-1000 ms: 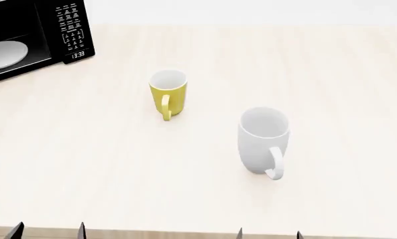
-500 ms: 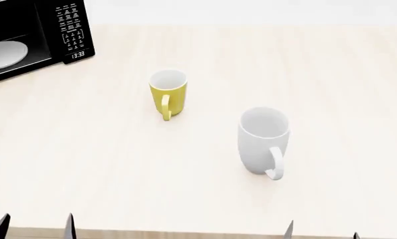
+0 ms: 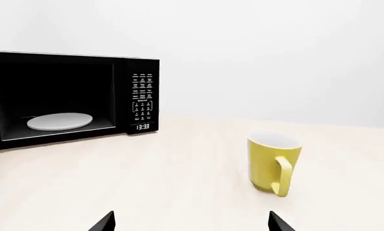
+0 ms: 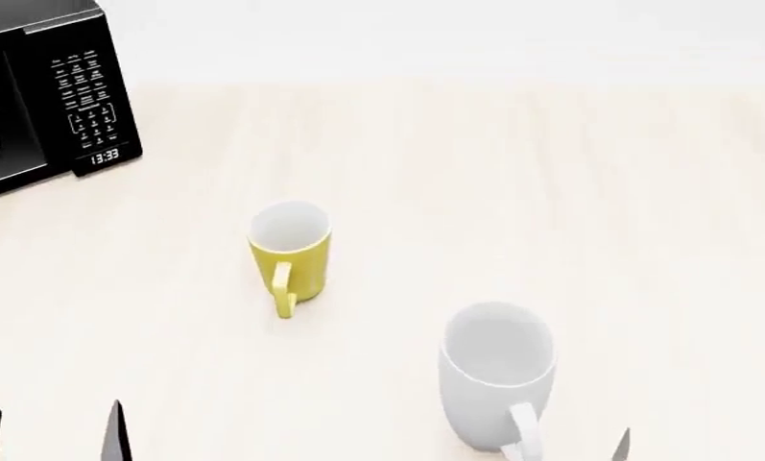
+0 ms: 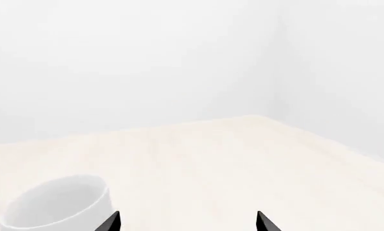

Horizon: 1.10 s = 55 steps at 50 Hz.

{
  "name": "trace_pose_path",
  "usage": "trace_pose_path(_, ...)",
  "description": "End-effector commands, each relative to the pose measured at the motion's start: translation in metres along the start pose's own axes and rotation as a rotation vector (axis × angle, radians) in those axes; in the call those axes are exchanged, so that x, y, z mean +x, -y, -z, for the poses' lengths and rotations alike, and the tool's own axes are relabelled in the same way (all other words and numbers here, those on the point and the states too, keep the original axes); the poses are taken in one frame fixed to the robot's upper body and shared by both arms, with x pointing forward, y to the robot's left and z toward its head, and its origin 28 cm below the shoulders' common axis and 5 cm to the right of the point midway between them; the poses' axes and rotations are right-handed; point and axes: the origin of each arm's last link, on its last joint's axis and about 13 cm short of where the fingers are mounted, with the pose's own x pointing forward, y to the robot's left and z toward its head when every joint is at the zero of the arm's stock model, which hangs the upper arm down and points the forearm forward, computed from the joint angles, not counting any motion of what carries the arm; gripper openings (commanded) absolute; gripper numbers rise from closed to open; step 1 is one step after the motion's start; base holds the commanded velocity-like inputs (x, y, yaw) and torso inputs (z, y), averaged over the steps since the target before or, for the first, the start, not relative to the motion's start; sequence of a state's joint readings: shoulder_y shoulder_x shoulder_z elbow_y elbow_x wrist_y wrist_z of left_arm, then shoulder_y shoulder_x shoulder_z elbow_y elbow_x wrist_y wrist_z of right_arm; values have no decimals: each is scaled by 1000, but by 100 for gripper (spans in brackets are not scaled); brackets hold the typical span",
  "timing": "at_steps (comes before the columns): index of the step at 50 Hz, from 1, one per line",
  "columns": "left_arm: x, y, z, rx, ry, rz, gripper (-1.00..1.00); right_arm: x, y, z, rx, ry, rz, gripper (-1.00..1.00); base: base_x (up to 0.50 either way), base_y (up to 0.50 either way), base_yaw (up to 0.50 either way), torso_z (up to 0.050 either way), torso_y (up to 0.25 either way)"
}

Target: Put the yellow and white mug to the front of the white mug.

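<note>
The yellow and white mug (image 4: 290, 259) stands upright on the table, yellow side and handle toward me; it also shows in the left wrist view (image 3: 272, 162). The white mug (image 4: 497, 379) stands upright nearer and to its right, handle toward me; it also shows in the right wrist view (image 5: 57, 207). My left gripper (image 3: 192, 224) is open and empty, short of the yellow and white mug; its tips show at the head view's lower left (image 4: 49, 437). My right gripper (image 5: 188, 222) is open and empty, just right of the white mug. One of its fingertips (image 4: 622, 444) shows in the head view.
A black microwave (image 4: 49, 96) stands open at the table's far left, with a white plate (image 3: 59, 121) inside. The light wooden table (image 4: 549, 192) ends at a pale wall behind. Its right edge (image 5: 333, 144) shows in the right wrist view.
The head view has shifted, so both mugs and the microwave now sit lower in it. The left fingertips have drifted left and the right fingertips right. Neither mug has moved on the table.
</note>
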State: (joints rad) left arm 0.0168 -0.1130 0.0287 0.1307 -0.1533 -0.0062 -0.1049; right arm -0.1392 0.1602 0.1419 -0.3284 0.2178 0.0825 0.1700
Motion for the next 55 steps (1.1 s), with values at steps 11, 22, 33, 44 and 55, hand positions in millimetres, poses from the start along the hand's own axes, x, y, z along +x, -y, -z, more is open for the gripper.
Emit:
trace_pose_path(11, 0, -2, -2, -47, 18, 0, 100, -3, 4, 2, -7, -29, 15, 100, 223, -461, 0, 0, 0)
trace_pose_path(22, -1, -1, 0, -52, 16, 9, 100, -3, 2, 4, -11, -17, -8, 100, 256, -305, 0, 0, 0)
trace_pose_path(33, -1, 0, 1, -59, 15, 24, 100, -5, 1, 5, -59, -32, -22, 100, 500, 0, 0, 0, 0)
trace_pose_path(44, 0, 0, 3, -55, -8, 22, 100, -5, 2, 4, -19, -56, 25, 100, 91, 0, 0, 0, 1)
trace_pose_path(55, 4, -2, 4, -49, -31, 9, 100, -6, 2, 3, -32, -47, 22, 100, 0, 0, 0, 0, 0)
